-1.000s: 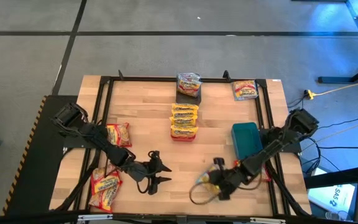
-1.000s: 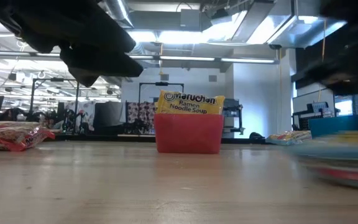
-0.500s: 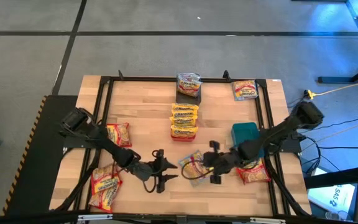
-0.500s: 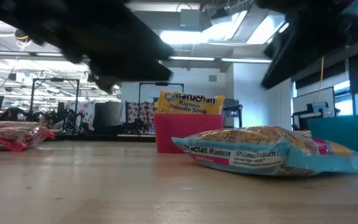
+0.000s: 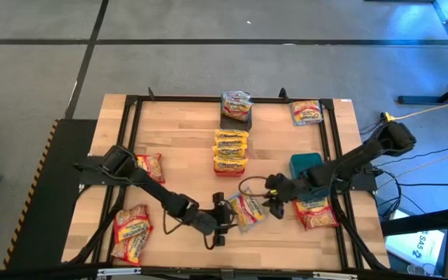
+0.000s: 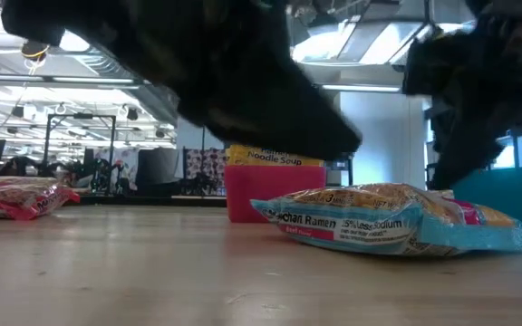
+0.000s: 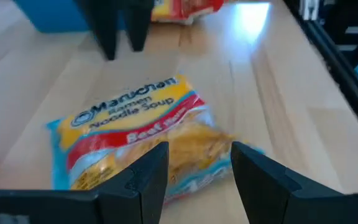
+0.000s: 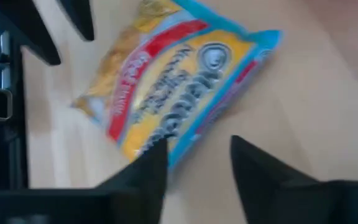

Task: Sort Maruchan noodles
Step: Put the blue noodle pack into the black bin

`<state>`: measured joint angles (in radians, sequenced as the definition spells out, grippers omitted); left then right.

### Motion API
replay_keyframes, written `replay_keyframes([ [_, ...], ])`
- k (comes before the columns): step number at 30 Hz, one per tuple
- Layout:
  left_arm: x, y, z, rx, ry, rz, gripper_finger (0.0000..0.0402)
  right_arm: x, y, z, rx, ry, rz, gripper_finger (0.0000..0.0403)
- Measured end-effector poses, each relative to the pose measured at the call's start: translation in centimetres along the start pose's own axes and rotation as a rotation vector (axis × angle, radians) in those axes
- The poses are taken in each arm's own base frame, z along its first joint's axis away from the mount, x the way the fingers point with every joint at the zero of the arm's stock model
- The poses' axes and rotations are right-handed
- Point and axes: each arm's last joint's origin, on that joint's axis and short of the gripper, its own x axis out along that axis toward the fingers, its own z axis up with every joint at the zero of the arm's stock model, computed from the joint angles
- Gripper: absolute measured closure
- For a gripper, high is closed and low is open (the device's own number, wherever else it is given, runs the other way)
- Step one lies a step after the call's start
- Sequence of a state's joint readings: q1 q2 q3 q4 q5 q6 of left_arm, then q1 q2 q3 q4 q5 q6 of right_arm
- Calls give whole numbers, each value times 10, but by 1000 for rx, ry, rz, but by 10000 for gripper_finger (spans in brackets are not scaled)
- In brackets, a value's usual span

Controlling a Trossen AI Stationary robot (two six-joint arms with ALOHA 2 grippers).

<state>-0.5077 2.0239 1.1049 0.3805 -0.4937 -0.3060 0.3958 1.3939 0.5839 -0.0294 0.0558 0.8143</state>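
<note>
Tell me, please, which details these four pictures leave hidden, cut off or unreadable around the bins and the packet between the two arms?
- Low view: the red bin's packet label is half covered by a dark arm.
- Low view: the teal bin is cut by the picture's edge.
- High view: the packet's print is too small to read.
- Right wrist view: the label is blurred.

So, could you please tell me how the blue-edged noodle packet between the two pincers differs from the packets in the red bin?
The blue-edged packet lies flat and alone on the table; the packets in the red bin stand stacked on edge. The blue-edged packet has blue trim and a red band; the binned ones look yellow and orange. The left pincer and right pincer, both open, flank the loose packet only. All carry Maruchan labels.
</note>
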Motion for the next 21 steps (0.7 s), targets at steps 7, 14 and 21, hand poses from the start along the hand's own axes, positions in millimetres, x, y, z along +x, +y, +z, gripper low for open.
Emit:
replay_keyframes([
  [7, 12, 11, -11, -20, 67, 1, 232, 9, -14, 0, 99, -41, 108, 130],
  [14, 22, 16, -23, -90, 122, -39, 232, 22, -16, -3, 161, -12, 105, 96],
  [21, 23, 18, -24, -92, 135, -45, 232, 23, -10, 2, 158, -55, 197, 106],
])
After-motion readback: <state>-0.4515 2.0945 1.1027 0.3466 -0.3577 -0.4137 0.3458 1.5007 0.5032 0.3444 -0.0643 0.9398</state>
